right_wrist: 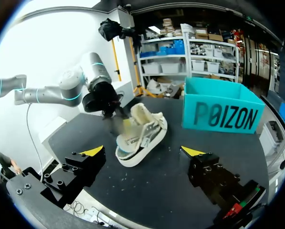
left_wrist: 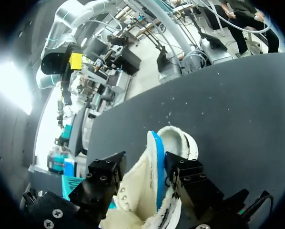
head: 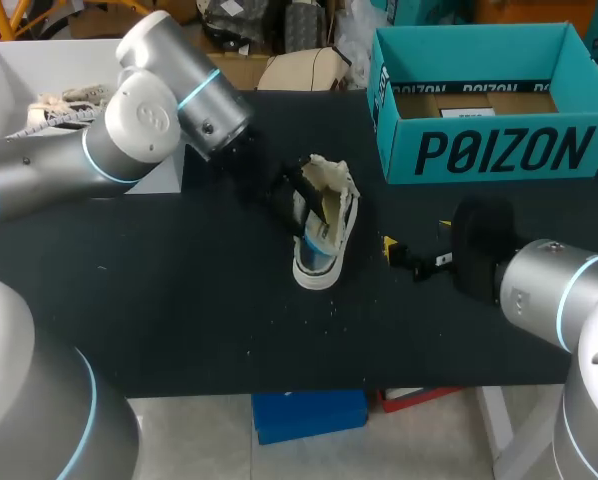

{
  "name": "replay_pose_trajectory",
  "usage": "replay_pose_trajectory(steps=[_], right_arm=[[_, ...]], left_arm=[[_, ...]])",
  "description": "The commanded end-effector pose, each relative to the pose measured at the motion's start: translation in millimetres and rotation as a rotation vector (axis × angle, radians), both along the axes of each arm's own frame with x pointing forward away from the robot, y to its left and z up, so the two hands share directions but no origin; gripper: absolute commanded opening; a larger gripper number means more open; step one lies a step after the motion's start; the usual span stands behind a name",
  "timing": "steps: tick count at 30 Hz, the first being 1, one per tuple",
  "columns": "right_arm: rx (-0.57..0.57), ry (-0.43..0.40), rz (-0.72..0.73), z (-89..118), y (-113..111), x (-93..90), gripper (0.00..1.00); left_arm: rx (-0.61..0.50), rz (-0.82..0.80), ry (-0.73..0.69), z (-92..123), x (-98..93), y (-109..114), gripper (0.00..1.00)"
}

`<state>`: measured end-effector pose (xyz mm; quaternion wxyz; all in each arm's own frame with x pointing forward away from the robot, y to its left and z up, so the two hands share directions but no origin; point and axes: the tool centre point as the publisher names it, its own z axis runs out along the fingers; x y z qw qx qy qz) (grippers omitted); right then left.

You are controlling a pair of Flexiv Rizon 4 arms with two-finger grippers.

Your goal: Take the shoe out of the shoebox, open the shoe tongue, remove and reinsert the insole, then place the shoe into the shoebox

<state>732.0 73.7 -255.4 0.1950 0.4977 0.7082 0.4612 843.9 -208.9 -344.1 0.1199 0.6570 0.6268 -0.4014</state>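
Note:
A cream sneaker with a thick white sole sits on the black table, well clear of the teal shoebox. My left gripper is at the shoe's opening. In the left wrist view its dark fingers stand apart, open, on either side of the shoe's wall and a blue insole edge. My right gripper hovers open just right of the shoe, holding nothing, and it also shows in the head view. The shoebox stands open behind it.
A white box at the back left holds another pale shoe. The teal shoebox has a cardboard insert inside. Bare black table lies in front of the shoe, toward the near edge.

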Motion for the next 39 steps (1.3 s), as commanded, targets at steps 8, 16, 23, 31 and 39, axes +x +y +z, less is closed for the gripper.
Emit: replay_pose_trajectory(steps=[8, 16, 23, 31, 39], right_arm=[[0.001, -0.004, -0.005, -1, 2, -0.7, 1.0], [0.001, -0.004, -0.005, -1, 2, -0.7, 1.0], [0.001, -0.004, -0.005, -1, 2, -0.7, 1.0], [0.001, -0.004, -0.005, -1, 2, -0.7, 1.0], [0.001, -0.004, -0.005, -1, 2, -0.7, 1.0]], left_arm=[[0.0, 0.013, -0.01, 10, -22.2, 22, 1.0], [0.056, -0.015, -0.02, 2, -24.2, 20, 0.34], [0.118, -0.032, -0.024, -9, -24.8, 24, 0.16], [0.236, -0.042, -0.089, -18, -22.0, 28, 0.0], [0.252, -0.043, -0.082, -26, -19.8, 27, 0.0]])
